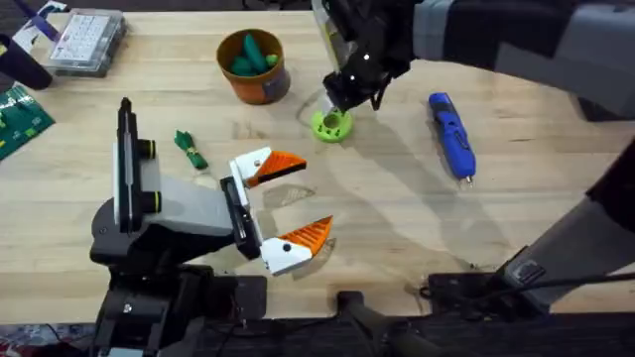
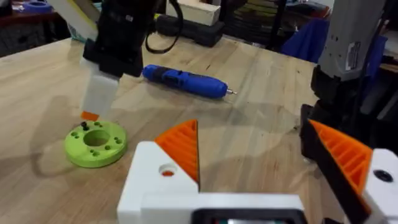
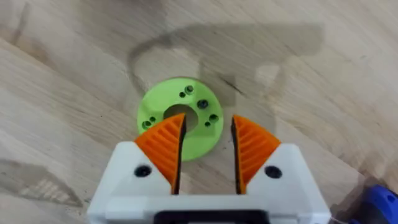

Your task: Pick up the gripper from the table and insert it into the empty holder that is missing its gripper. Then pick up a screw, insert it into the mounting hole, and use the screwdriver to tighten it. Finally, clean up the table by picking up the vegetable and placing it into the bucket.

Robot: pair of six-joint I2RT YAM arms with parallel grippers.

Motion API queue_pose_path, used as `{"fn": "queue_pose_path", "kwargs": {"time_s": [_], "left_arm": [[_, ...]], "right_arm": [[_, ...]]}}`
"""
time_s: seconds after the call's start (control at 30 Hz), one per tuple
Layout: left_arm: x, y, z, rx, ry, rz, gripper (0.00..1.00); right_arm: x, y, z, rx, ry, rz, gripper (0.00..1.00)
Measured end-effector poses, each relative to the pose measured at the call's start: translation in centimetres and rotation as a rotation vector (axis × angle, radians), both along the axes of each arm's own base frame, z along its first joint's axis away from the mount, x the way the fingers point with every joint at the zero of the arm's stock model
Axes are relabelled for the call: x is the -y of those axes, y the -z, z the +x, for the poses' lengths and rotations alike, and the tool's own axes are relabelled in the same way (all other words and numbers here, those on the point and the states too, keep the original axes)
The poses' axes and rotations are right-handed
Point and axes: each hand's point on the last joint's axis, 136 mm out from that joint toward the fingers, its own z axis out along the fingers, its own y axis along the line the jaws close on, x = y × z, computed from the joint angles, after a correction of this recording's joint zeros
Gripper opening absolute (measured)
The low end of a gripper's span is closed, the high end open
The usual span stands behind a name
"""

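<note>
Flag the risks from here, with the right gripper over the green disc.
1. The right gripper hangs slightly open just above the green disc; nothing anchors the disc visibly, so a descent might push it across the table.
2. The screwdriver lies loose near the right arm; a swing could roll it.
3. The left gripper is wide open near the vegetable and could nudge it.

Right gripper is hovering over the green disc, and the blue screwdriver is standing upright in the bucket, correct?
Not quite. The right gripper does hover over the green disc, but the screwdriver lies flat on the table, away from the bucket, as the overhead view shows.
</note>
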Motion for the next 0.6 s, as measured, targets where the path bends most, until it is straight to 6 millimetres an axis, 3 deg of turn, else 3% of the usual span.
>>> {"fn": "queue_pose_path", "kwargs": {"time_s": [0.4,0.6], "left_arm": [[0.0,0.0,0.0,0.000,0.000,0.000,0.987],[0.0,0.0,0.0,0.000,0.000,0.000,0.987]], "right_arm": [[-0.9,0.1,0.9,0.031,-0.005,0.031,0.446],[-0.8,1.4,0.8,0.006,-0.004,0.014,0.446]]}}
